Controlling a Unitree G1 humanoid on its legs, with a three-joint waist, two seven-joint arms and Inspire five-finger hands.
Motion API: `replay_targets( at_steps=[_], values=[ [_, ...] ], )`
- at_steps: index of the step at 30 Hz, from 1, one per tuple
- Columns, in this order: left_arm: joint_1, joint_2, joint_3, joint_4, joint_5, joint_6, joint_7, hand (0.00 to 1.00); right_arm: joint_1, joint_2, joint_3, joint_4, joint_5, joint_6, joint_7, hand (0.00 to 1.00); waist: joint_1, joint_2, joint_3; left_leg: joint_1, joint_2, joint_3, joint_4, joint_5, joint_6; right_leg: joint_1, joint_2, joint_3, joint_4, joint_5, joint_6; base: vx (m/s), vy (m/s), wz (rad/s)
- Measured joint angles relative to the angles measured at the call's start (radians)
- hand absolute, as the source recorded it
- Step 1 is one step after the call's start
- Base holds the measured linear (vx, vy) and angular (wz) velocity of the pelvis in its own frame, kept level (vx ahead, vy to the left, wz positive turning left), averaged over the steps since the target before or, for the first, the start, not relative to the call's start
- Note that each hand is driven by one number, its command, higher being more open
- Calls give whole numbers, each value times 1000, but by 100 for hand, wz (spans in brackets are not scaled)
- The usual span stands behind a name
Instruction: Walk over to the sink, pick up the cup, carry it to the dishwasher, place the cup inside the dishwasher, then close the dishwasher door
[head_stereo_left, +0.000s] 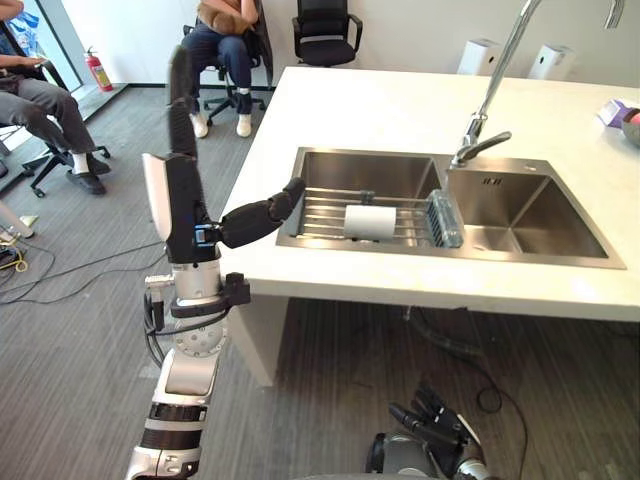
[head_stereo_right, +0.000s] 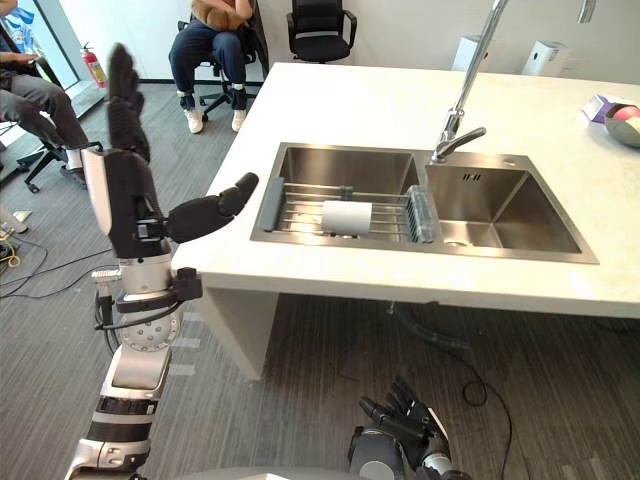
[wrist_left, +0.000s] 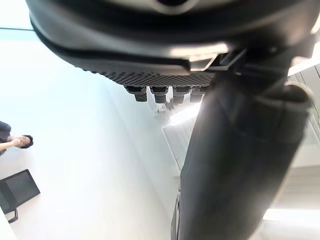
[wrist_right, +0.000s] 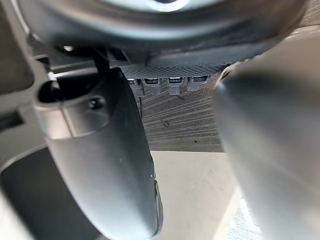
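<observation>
A white cup (head_stereo_left: 370, 221) lies on its side on a wire rack (head_stereo_left: 330, 215) across the left basin of the steel sink (head_stereo_left: 520, 205). My left hand (head_stereo_left: 180, 200) is raised upright at the counter's left corner, fingers straight up and thumb (head_stereo_left: 262, 214) stretched toward the sink's left rim, holding nothing. It stands well left of the cup. My right hand (head_stereo_left: 432, 420) hangs low below the counter's front edge, over the floor, with relaxed fingers and nothing in it.
A tall tap (head_stereo_left: 490, 95) rises behind the sink. The white counter (head_stereo_left: 400, 110) juts toward me; a pink-and-purple object (head_stereo_left: 622, 115) sits at its far right. People sit on office chairs (head_stereo_left: 225, 45) at the back left, with a red extinguisher (head_stereo_left: 98, 70) by the wall.
</observation>
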Motion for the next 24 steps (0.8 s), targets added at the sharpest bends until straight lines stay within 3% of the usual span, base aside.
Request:
replay_targets(
  at_steps=[2,5,7,8,9,11,12,14,18,24],
  values=[
    [-2,-8,-57,-3,30,6,-38,100,-8,-23,5,23,-2,17,-1,100,1,37,-12,-7,54,6,22,-12,-18,25,56,-19,-44,-12,-19,328,-299,-5],
    [-1,-7,-108,-14,58,62,-104,100,-12,-36,28,33,-4,50,-1,100,2,42,-15,-33,105,43,127,-28,-44,50,111,-8,-68,-47,-39,234,-226,-28],
    [0,-4,-124,-15,66,132,-148,100,-6,-46,43,34,-6,80,1,100,-1,43,-15,-115,141,47,342,-30,-42,90,134,0,-110,-50,-43,230,-166,-25],
    [0,3,-129,-15,110,172,-171,100,8,-56,44,36,-6,112,10,100,-9,64,-5,-223,202,41,605,-19,-17,152,165,-2,-163,-52,-68,204,-94,-11],
    [0,11,-129,-15,138,182,-178,100,13,-60,43,37,-10,121,10,100,-9,62,-3,-243,210,39,641,-38,-18,168,169,-1,-176,-48,-77,236,-63,-12],
    [-1,50,-133,-15,191,196,-187,100,14,-69,43,47,-28,140,12,100,-10,56,0,-259,198,42,589,-84,-28,213,164,8,-208,-31,-76,155,-5,-17],
    [-10,89,-148,-15,215,201,-188,100,14,-79,39,60,-45,146,16,100,-9,53,1,-261,178,43,467,-88,-23,228,156,22,-228,-22,-70,153,39,-29],
    [-42,132,-170,-15,230,213,-192,100,12,-94,38,60,-52,149,20,100,-10,74,-7,-264,169,54,247,31,-14,227,162,38,-229,-20,-56,181,105,-30],
    [-138,196,-189,29,274,323,-226,100,10,-85,-12,57,-52,172,34,100,-24,64,-11,-175,99,83,19,114,1,223,121,72,-275,4,-13,83,119,-14],
    [-207,288,-280,118,274,387,-374,100,20,-78,-33,57,-53,186,34,100,-42,64,-11,-116,80,81,-78,152,3,280,119,65,-359,38,2,12,28,3]
  ],
)
